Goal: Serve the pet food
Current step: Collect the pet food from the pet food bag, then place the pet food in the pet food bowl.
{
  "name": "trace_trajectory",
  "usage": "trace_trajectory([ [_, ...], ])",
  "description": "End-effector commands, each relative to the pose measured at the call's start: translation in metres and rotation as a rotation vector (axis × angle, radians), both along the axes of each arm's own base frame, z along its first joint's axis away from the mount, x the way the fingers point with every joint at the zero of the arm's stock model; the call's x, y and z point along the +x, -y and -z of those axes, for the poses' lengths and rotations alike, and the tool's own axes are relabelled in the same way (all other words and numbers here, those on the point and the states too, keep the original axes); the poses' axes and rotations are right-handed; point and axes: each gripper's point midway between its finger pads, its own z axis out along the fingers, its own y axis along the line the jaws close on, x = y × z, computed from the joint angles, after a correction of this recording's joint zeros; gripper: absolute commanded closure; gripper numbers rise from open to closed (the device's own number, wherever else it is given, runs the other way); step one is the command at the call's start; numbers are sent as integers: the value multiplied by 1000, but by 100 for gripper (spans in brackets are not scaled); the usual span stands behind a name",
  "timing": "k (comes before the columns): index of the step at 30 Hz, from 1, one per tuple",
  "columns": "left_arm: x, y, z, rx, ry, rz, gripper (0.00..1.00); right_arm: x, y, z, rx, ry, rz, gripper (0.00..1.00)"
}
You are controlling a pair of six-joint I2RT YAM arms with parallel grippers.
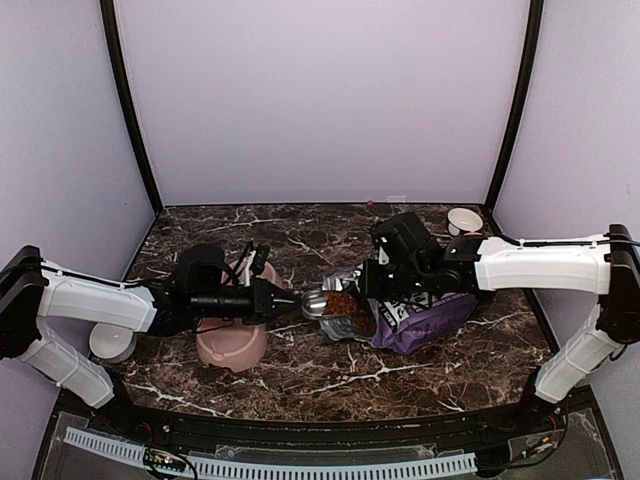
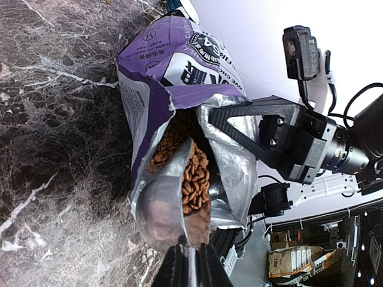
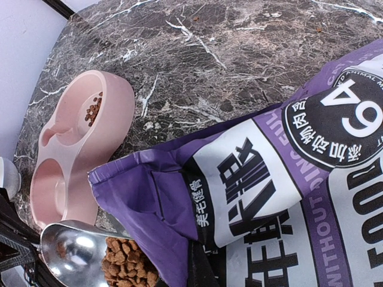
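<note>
Nearest, a small white bowl sits beside the left arm. Further in, the left gripper is clamped on the handle of a metal scoop. The scoop lies in the mouth of the purple bag, with pet food heaped along its edge (a few pellets also lie in one well of the pink double bowl). The right gripper has its jaws pinched together on the bag's lip. Farthest back, a second white bowl stands at the right corner of the table.

Dark marble table with pink double bowl, purple bag (on its side), small white bowl.
</note>
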Motion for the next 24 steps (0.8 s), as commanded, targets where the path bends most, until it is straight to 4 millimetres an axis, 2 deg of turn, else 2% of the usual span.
trace_trajectory([
  [1, -2, -5, -27, -62, 79, 0, 100, 18, 11, -11, -17, 42, 63, 100],
  [13, -6, -14, -47, -122, 107, -19, 100, 17, 18, -8, -25, 40, 81, 100],
  [24, -3, -26, -65, -198, 112, -69, 100, 18, 25, -6, -32, 39, 93, 100],
])
